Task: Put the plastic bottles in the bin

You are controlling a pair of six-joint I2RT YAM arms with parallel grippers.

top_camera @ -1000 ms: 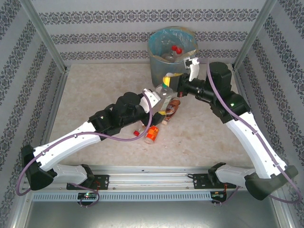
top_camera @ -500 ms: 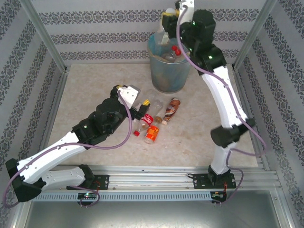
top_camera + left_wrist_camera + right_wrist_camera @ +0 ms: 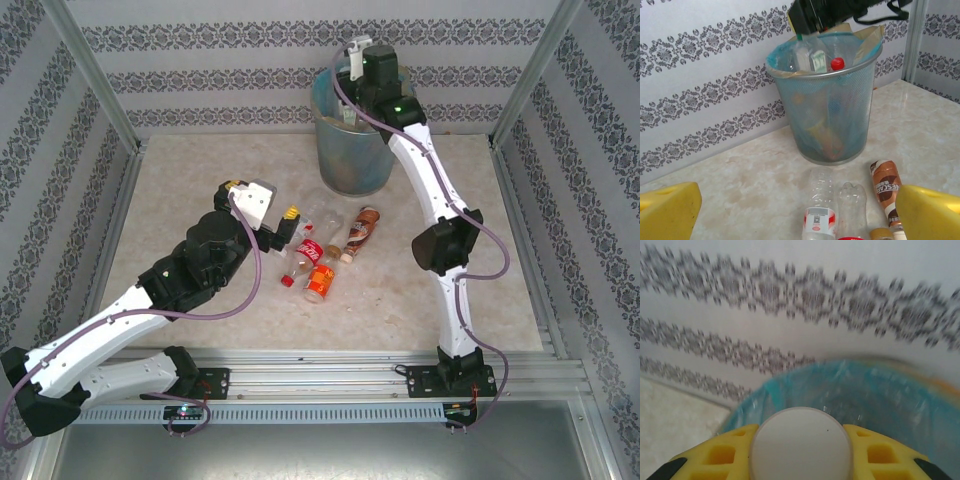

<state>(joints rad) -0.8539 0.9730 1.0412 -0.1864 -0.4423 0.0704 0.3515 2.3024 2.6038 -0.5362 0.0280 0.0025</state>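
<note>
Plastic bottles (image 3: 320, 282) seem light, slippery; grip mid-body; right jaws hold a bottle (image 3: 799, 442) above the bin (image 3: 350, 165); left jaws wide.

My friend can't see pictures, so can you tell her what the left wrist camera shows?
A round grey mesh bin lined with a light blue plastic bag stands on a pale marbled table, and the right hand holds a clear plastic bottle over its opening. More plastic bottles lie in front, between the yellow fingers of the open left hand.
</note>
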